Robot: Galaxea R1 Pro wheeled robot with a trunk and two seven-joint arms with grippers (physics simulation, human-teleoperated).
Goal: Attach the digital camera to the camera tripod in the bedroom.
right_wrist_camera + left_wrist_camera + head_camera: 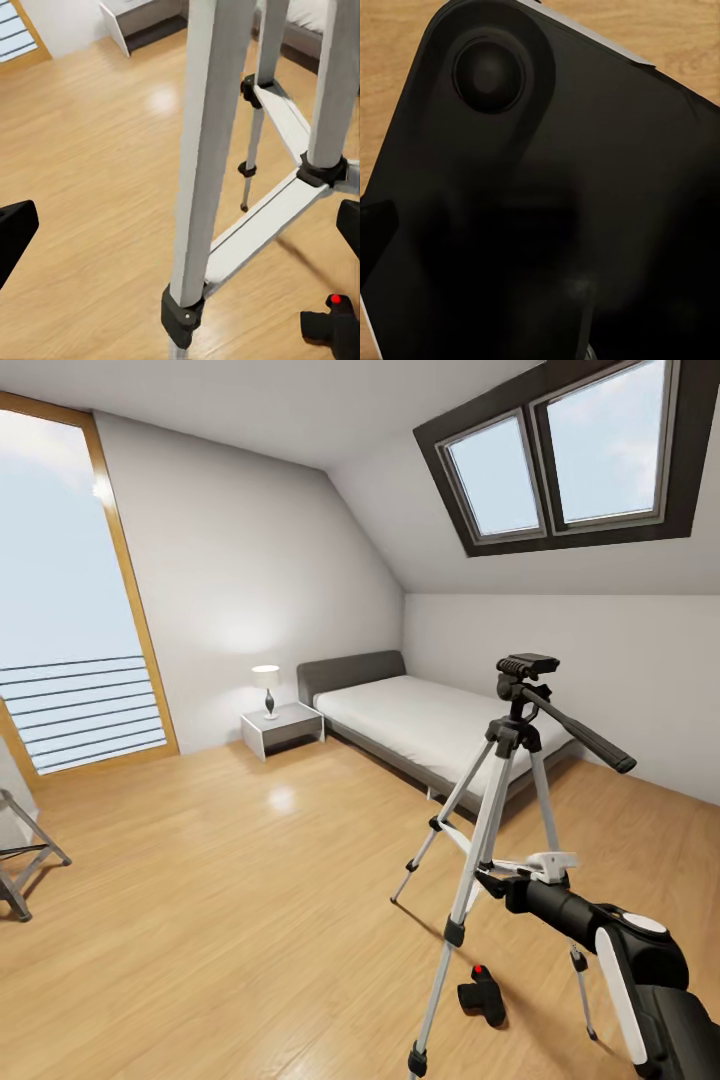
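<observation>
Head view is showing me the bedroom with the tripod point(500, 830) standing on the wood floor in front of the bed point(430, 725), its black head and long handle up top. The camera point(482, 997) is lying on the floor between the tripod's legs, red button up, not yet mounted. I'm reaching my right arm in low beside the legs, and I judge that's to get down to the camera. The right gripper point(500, 880) is sitting close against the near leg there, and I can't read its fingers from this angle. The right wrist view is filling that in: the dark fingertips point(15, 232) are sitting wide apart at the frame's edges, released and empty, with the tripod legs point(206, 150) between them and the camera point(334, 319) just past the near leg's joint. The left wrist view is giving me a dark rounded casing point(547, 210) up close over the floor, so I can't tell that hand's state.
</observation>
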